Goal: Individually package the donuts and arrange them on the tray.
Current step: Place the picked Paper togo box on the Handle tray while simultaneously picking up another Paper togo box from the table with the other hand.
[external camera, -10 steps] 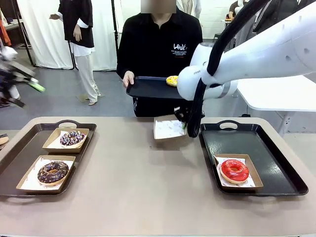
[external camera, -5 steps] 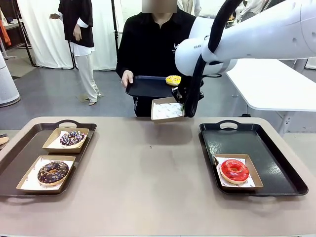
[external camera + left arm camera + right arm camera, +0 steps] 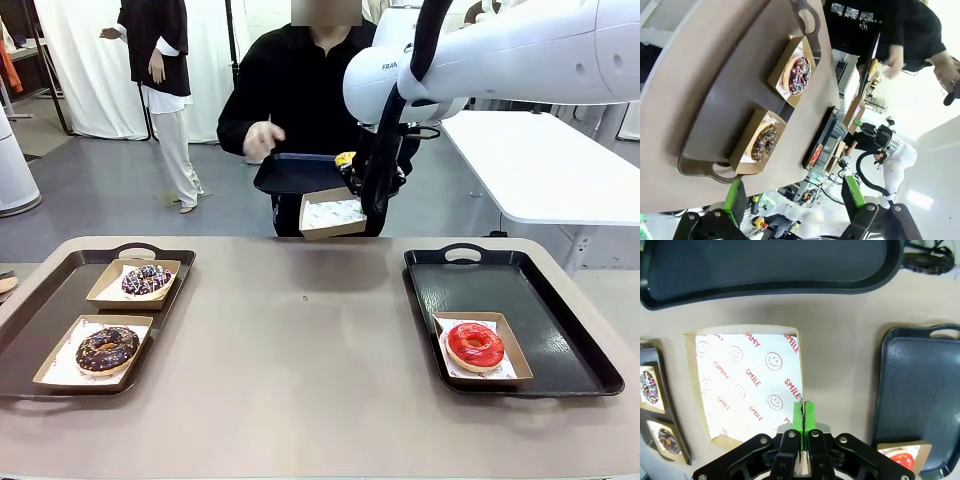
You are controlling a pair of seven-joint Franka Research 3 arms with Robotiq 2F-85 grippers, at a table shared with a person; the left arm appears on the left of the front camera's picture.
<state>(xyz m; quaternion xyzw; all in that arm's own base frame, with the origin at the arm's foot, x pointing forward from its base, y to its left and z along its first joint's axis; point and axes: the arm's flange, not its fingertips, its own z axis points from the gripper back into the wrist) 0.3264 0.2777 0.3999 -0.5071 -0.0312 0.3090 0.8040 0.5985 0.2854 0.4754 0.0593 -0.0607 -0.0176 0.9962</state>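
Yellow donut [image 3: 346, 160]: upper centre of front view, on the person's black tray [image 3: 290, 175], probably offered for boxing.
Empty paper tray [image 3: 332, 213]: held aloft just below it, liner up, ready to receive.
Right gripper [image 3: 803, 416]: pads pinched tight on that tray's edge.
Red donut [image 3: 475, 345]: boxed, lower right, on the right tray [image 3: 560, 330].
Chocolate donut [image 3: 107, 348], purple donut [image 3: 146, 279]: boxed, left tray [image 3: 40, 300].
Left gripper [image 3: 792, 197]: spread wide, holding nothing.

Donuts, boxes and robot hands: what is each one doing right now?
Right hand: shut on the empty paper box's edge.
Empty paper box: held in the air, nothing inside.
Left hand: open, holding nothing.
Red donut: in its box on the right tray.
Chocolate donut: boxed on the left tray.
Purple donut: boxed, same tray.
Yellow donut: unboxed, on the person's tray.
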